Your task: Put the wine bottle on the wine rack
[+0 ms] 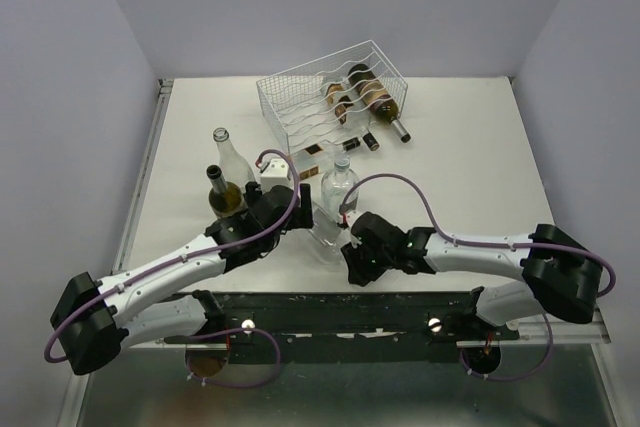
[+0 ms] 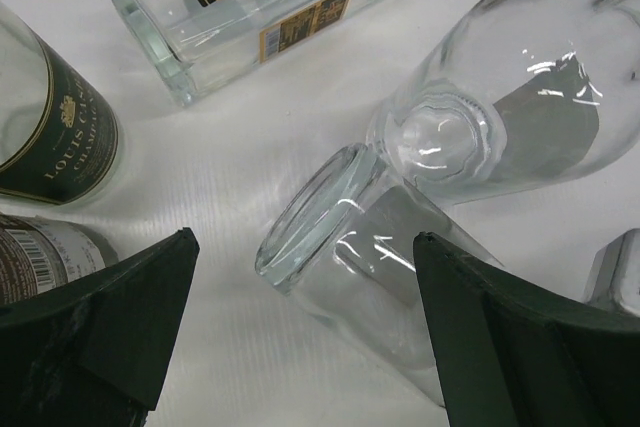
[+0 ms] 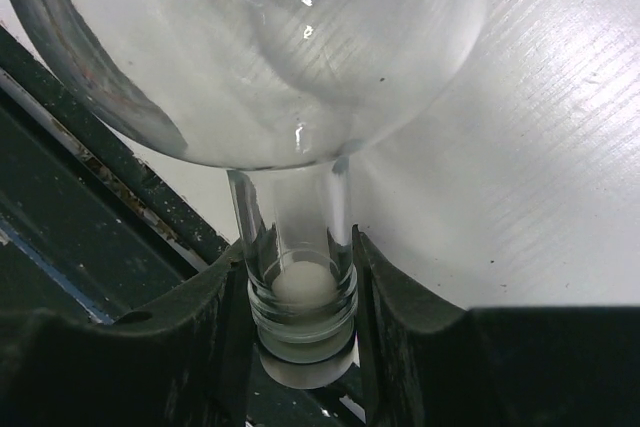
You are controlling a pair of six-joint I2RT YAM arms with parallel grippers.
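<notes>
The white wire wine rack point(image 1: 300, 97) stands at the back of the table with two dark bottles point(image 1: 375, 97) lying in its right side. A clear glass wine bottle point(image 1: 327, 232) lies tilted in the middle of the table. My right gripper point(image 1: 352, 249) is shut on its neck point(image 3: 295, 227), and its rounded body point(image 3: 270, 47) fills the right wrist view beyond the gripper point(image 3: 300, 292). My left gripper point(image 1: 300, 209) is open, and in the left wrist view this gripper point(image 2: 305, 322) has the bottle's base end point(image 2: 340, 237) between its fingers, not touching them.
An upright clear bottle point(image 1: 340, 185) stands just behind the held one and shows in the left wrist view point(image 2: 500, 117). A flat rectangular bottle point(image 2: 260, 7) lies nearby. A green bottle point(image 1: 222, 192) and a tall clear bottle point(image 1: 228, 155) stand left. Small bottles point(image 1: 360, 140) lie before the rack.
</notes>
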